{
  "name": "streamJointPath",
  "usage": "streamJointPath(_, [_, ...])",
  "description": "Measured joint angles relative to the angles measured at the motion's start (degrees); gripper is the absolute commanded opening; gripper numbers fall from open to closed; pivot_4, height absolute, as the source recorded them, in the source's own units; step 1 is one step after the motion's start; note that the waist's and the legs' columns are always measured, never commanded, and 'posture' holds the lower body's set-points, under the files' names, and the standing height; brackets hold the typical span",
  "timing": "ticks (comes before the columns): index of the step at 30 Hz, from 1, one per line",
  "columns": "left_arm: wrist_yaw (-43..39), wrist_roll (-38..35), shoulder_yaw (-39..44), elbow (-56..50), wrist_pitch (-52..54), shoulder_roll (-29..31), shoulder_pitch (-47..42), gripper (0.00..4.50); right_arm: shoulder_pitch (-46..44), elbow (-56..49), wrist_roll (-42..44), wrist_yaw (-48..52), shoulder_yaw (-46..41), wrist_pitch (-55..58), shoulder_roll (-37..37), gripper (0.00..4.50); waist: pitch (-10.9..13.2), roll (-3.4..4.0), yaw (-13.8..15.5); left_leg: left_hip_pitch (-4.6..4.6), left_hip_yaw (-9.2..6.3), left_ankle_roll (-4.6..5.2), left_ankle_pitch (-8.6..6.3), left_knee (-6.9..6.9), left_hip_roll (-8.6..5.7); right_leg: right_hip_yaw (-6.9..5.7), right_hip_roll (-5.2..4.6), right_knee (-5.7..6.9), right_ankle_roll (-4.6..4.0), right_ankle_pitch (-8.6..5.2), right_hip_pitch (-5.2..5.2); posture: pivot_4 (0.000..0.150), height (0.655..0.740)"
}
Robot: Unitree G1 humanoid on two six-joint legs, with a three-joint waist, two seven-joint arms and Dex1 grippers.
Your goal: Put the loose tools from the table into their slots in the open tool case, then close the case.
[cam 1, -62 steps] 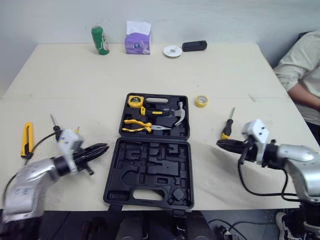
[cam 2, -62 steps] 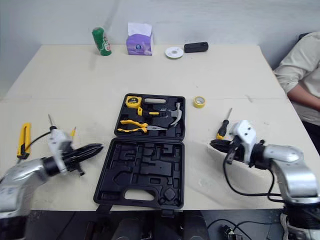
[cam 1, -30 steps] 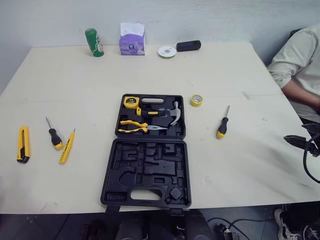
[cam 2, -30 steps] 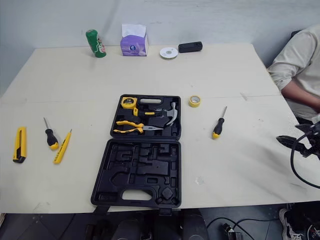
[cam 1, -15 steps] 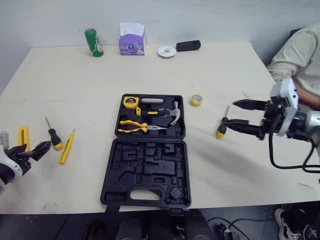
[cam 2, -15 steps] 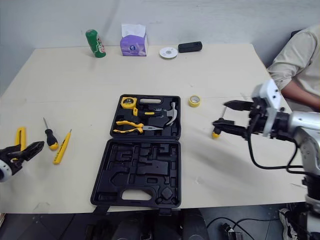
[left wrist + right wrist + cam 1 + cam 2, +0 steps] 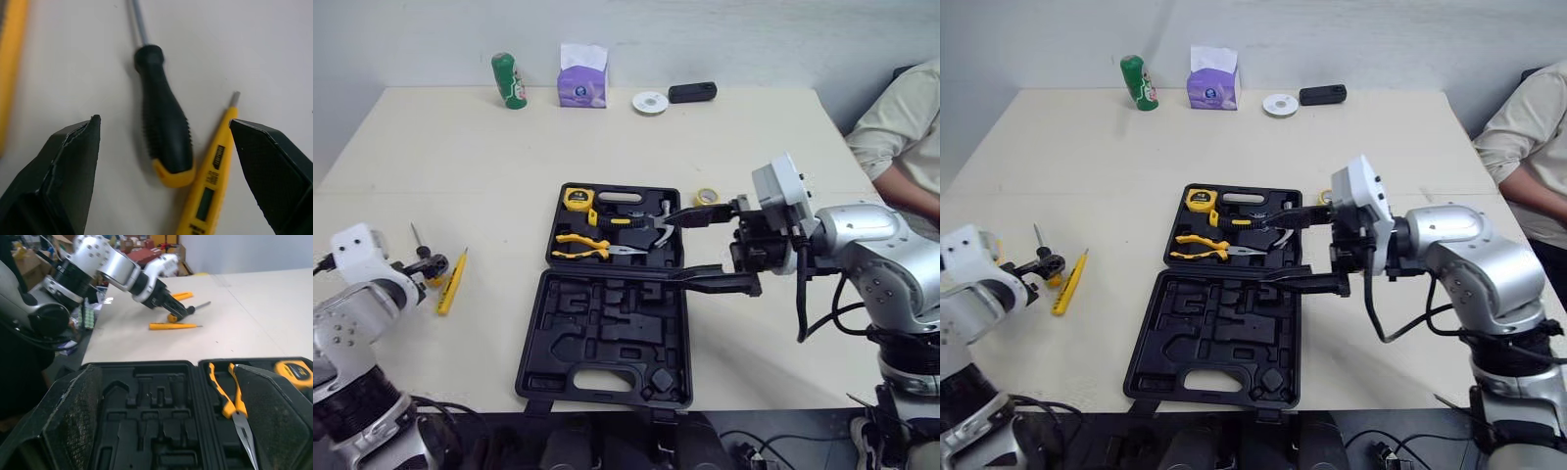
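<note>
**Screwdriver best taken by its ribbed handle**

The left gripper (image 7: pixel 165 122) hovers with jaws spread wide over the black-and-yellow screwdriver (image 7: pixel 164 132), which lies on the table (image 7: pixel 509 166) left of the open tool case (image 7: pixel 603 333). It looks light, stiff and apt to roll. The ribbed mid-handle seems the surest hold, clear of the yellow tester pen (image 7: pixel 210 181) just beside it. The right gripper (image 7: pixel 671 247) hangs open over the case.

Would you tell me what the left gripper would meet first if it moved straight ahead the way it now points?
Most likely the black-handled screwdriver, lying on the table centred between the left gripper's open fingers. The yellow tester pen lies just beside it, though depth is unclear.
</note>
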Motion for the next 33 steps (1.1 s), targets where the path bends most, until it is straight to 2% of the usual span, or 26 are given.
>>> streamJointPath(4, [2.4, 3.2, 0.6, 1.7, 1.0, -3.3, -3.7, 4.44, -0.1, 0.0, -0.1, -0.1, 0.6, -0.2, 0.8, 4.42, -0.1, -0.12, 0.0, -0.01, 0.00, 0.01, 0.00, 0.00, 0.00, -0.01, 0.01, 0.00, 0.01, 0.01, 0.01, 0.150, 0.7316])
streamJointPath(18, [1.6, 10.3, 2.8, 4.0, -1.3, -2.6, -4.2, 4.44, 0.3, 0.1, -0.2, -1.0, 0.6, -1.3, 1.6, 4.42, -0.1, -0.16, 0.0, 0.01, 0.02, -0.06, 0.04, 0.00, 0.05, 0.01, 0.06, 0.00, 0.00, 0.01, 0.00, 0.150, 0.7316])
streamJointPath(19, [1.4, 10.5, 2.7, 4.1, -1.6, -2.6, -4.2, 3.91, 0.3, 0.1, -0.2, -1.1, 0.6, -1.3, 1.8, 4.50, -0.1, -0.16, 0.0, 0.01, 0.02, -0.06, 0.04, 0.00, 0.05, 0.01, 0.06, 0.00, 0.00, 0.01, 0.00, 0.150, 0.7316])
streamJointPath(20, [1.2, 10.6, 2.8, 4.4, -1.9, -2.6, -4.2, 3.67, 0.3, 0.1, -0.1, -1.3, 0.6, -1.3, 2.0, 4.50, -0.1, -0.16, 0.0, 0.01, 0.02, -0.06, 0.04, 0.00, 0.05, 0.02, 0.06, 0.00, 0.00, 0.01, 0.00, 0.150, 0.7316])
streamJointPath(23, [0.7, 11.2, 2.6, 5.7, -3.4, -2.6, -4.2, 2.31, 0.3, 0.1, -0.1, -1.9, 0.6, -1.3, 2.3, 4.50, -0.1, -0.16, 0.0, 0.02, 0.02, -0.06, 0.04, 0.00, 0.05, 0.02, 0.06, 0.00, 0.00, 0.01, 0.00, 0.150, 0.7316])
streamJointPath(33, [-0.6, 11.9, 2.2, 6.2, -4.0, -3.0, -4.5, 2.31, 1.3, -0.6, 0.0, -3.2, 0.6, -1.2, 2.3, 4.50, -0.1, -0.18, 0.1, 0.02, 0.01, -0.05, 0.04, 0.00, 0.03, 0.01, 0.02, 0.00, 0.00, 0.01, 0.00, 0.150, 0.7316])
